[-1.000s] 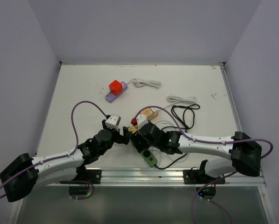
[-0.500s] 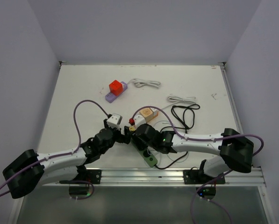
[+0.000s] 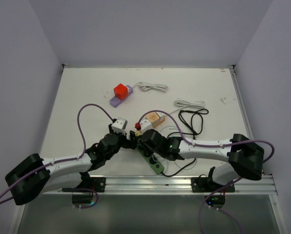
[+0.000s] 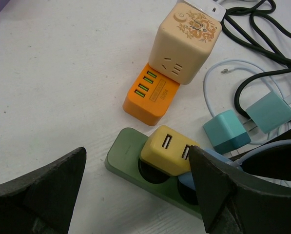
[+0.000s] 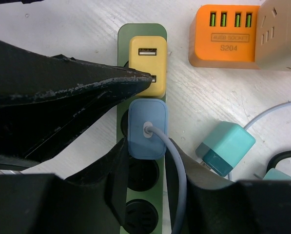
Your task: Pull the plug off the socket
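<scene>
Right pincer [image 5: 146, 146] — clamped on the pale blue square plastic plug [image 5: 146, 127], with one black finger [image 5: 117, 168] pressed to each flank. The plug sits in the dark green plastic power strip [image 5: 141, 28], second socket from the strip's end, and a grey-blue cable leaves its face.

Left pincer [image 4: 137, 158] — fingers wide apart, holding nothing. It hangs over the end of the strip, one finger [image 4: 38, 195] over bare desk [image 3: 87, 87] and the other on the plug's side.

Strip, location: close to the near edge of the desk, about midway along it, between the two arms [image 3: 156, 167].

Yellow two-port USB adapter [image 5: 147, 58]: seated in the strip's end socket, just beside the blue plug.

Orange four-port USB block [image 5: 223, 36]: on the desk near the strip's end, touching the beige cube socket with brown ornament [image 4: 184, 41].

Two teal plastic chargers [image 4: 228, 136] [image 4: 271, 111]: lying loose beside the strip, prongs showing on one.

Purple power strip carrying a red-orange cube plug [image 3: 120, 92]: toward the far edge, left of the middle, well apart from the arms.

White coiled cable [image 3: 152, 87]: just right of the purple strip.

Second white cable bundle [image 3: 189, 103] and black looped cable [image 3: 194, 119]: toward the desk's right side, the black one nearer the arms.
</scene>
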You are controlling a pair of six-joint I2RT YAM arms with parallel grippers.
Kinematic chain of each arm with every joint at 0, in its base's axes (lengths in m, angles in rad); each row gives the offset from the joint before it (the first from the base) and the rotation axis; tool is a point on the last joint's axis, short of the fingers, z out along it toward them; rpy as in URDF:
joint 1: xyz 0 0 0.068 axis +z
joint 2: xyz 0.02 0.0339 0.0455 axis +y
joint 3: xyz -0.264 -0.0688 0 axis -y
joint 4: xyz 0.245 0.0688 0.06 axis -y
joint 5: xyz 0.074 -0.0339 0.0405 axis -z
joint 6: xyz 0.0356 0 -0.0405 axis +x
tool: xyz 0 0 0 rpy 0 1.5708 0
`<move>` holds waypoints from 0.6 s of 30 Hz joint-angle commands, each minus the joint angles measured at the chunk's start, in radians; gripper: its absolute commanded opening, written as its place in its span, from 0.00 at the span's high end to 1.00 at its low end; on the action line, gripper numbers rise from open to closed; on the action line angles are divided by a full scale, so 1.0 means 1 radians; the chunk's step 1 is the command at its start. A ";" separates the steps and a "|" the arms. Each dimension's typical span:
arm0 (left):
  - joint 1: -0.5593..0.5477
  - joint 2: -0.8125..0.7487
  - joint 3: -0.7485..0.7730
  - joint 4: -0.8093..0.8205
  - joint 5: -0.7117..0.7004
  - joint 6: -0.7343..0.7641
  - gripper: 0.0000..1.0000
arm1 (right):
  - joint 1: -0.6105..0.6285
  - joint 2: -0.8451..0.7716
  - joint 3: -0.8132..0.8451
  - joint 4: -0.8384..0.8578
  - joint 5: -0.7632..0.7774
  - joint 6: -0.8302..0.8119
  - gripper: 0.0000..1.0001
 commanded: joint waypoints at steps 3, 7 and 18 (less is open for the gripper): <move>0.006 0.030 -0.022 0.019 -0.022 -0.031 0.11 | -0.001 -0.031 -0.014 0.063 0.011 0.061 0.97; 0.006 0.033 -0.042 0.017 -0.038 -0.063 0.11 | -0.033 -0.036 -0.043 0.086 -0.041 0.101 1.00; 0.006 0.084 -0.085 0.051 -0.019 -0.120 0.11 | -0.098 -0.068 -0.065 0.102 -0.152 0.133 1.00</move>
